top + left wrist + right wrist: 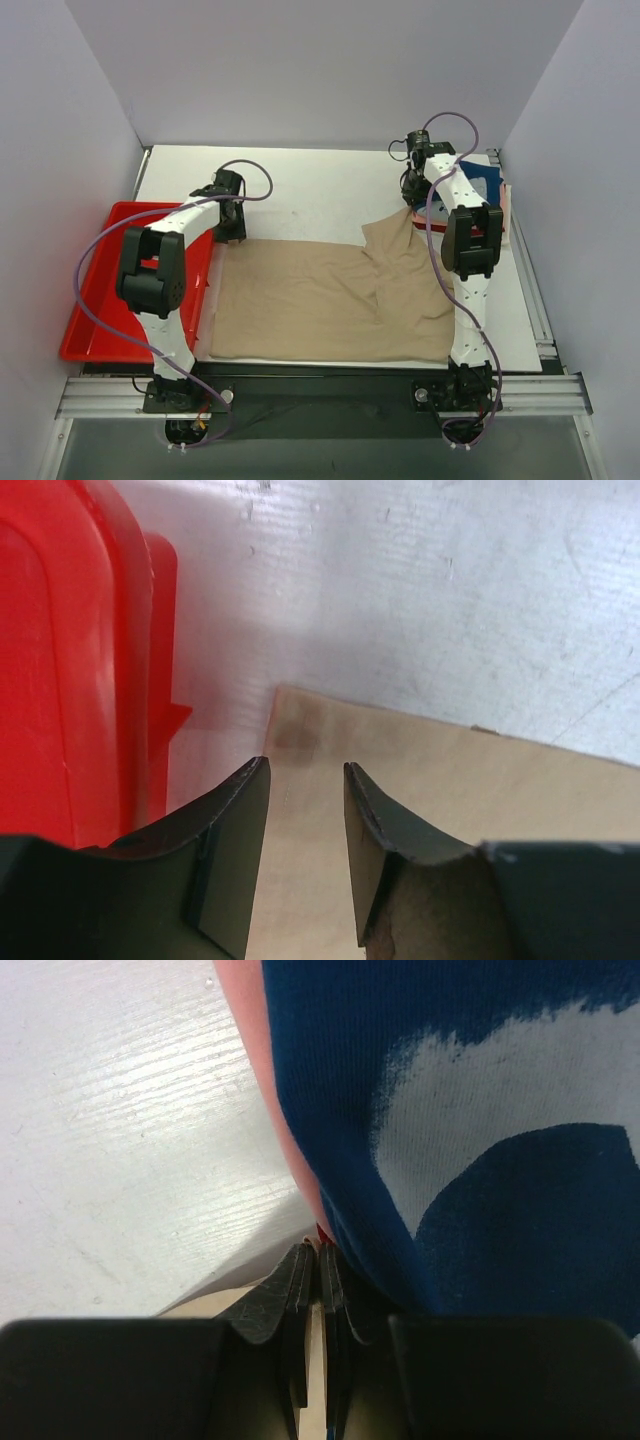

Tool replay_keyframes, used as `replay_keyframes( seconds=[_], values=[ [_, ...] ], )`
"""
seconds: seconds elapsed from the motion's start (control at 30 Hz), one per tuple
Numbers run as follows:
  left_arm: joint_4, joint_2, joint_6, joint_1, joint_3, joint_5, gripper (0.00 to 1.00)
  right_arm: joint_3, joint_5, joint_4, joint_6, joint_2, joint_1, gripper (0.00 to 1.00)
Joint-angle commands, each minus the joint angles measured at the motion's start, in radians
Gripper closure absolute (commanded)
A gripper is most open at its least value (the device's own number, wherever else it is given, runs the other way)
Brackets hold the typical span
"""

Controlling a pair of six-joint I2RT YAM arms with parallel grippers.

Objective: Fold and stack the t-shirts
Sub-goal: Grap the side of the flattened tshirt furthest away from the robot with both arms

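The tan t-shirt (320, 300) lies spread across the middle of the table. Its far right part is drawn up toward my right gripper (414, 198). In the right wrist view that gripper (316, 1252) is shut on a thin edge of tan cloth (200, 1307), right beside the navy t-shirt (480, 1140) with white print. A pink t-shirt's edge (250, 1020) shows under the navy one. My left gripper (305, 767) is open just above the tan shirt's far left corner (300, 720), also visible in the top view (231, 228).
A red plastic tray (100, 290) stands at the table's left edge, close beside the left gripper (60, 660). The folded stack with the navy shirt (485, 185) sits at the far right. Grey walls enclose three sides.
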Motion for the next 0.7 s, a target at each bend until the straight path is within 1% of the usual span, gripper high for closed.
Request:
replay_keyframes(
  seconds=[0.0,0.27,0.67],
  values=[
    [0.101,0.007,0.006,0.007,0.02,-0.054,0.54,-0.006,0.032,-0.048,0.006,-0.078,-0.019,1.0],
    [0.166,0.027,0.003,0.008,-0.02,-0.08,0.55,-0.006,-0.017,-0.049,0.02,-0.079,-0.021,1.0],
    [0.18,0.105,-0.011,0.008,-0.018,-0.061,0.53,-0.001,-0.054,-0.048,0.029,-0.079,-0.018,1.0]
  ],
)
